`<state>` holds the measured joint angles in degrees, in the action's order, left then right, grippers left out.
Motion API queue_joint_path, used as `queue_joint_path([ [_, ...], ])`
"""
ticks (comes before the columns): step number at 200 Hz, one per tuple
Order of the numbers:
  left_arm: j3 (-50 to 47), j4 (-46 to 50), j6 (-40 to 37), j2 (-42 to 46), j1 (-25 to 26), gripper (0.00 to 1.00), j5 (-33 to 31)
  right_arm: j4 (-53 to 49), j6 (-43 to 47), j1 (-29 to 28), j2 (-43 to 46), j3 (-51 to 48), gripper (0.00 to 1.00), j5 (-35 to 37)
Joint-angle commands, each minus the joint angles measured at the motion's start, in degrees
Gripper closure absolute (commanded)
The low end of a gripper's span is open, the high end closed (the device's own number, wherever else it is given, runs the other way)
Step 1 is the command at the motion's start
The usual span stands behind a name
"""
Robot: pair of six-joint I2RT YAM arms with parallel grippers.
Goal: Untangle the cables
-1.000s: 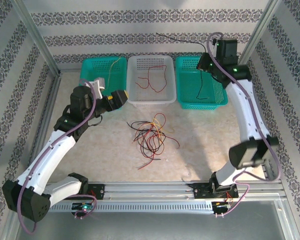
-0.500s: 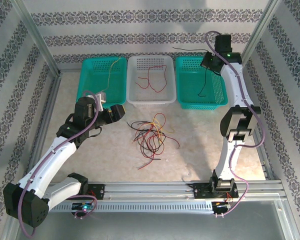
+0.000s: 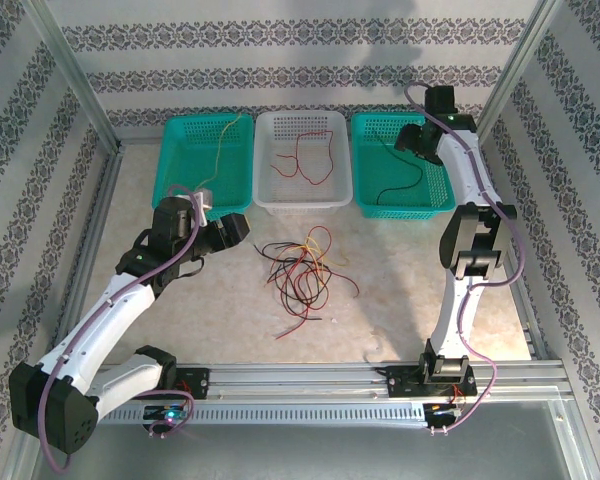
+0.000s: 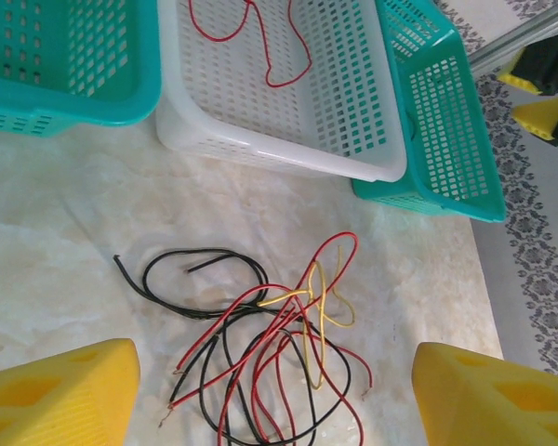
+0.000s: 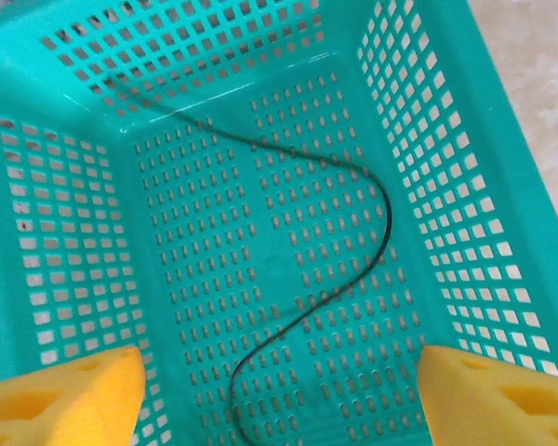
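Release done: black wire (image 5: 388, 223) lies in the right basket (image 5: 428, 186), our right pincer (image 5: 279, 395) and left pincer (image 4: 274, 390) open; tangle (image 4: 288, 302) next.

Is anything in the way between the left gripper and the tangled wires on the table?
Nothing visible. The left gripper hangs open just left of the tangled cables, with bare table between them. The white basket sits beyond the tangle, not in the path.
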<state>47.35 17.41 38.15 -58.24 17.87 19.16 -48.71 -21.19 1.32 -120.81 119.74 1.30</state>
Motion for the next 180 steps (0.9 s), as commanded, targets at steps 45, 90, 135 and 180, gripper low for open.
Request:
queue_joint_path([
  [45,3.39,9.74,-1.23,2.46,-0.54,0.22,-3.31,-9.90,0.91,-18.76,15.70,4.04,0.02,34.60],
  [90,4.26,14.82,-2.03,4.61,-0.55,0.23,-3.90,-3.31,-3.74,-32.61,26.56,-13.29,0.01,25.53],
  [135,2.74,14.23,-0.47,6.65,-0.53,0.22,-4.04,6.23,-13.08,-40.74,34.17,-35.51,0.02,16.98],
  [180,0.66,12.25,0.37,5.93,-0.54,0.22,-3.44,26.13,-19.68,-46.76,42.27,-57.39,0.02,9.89],
])
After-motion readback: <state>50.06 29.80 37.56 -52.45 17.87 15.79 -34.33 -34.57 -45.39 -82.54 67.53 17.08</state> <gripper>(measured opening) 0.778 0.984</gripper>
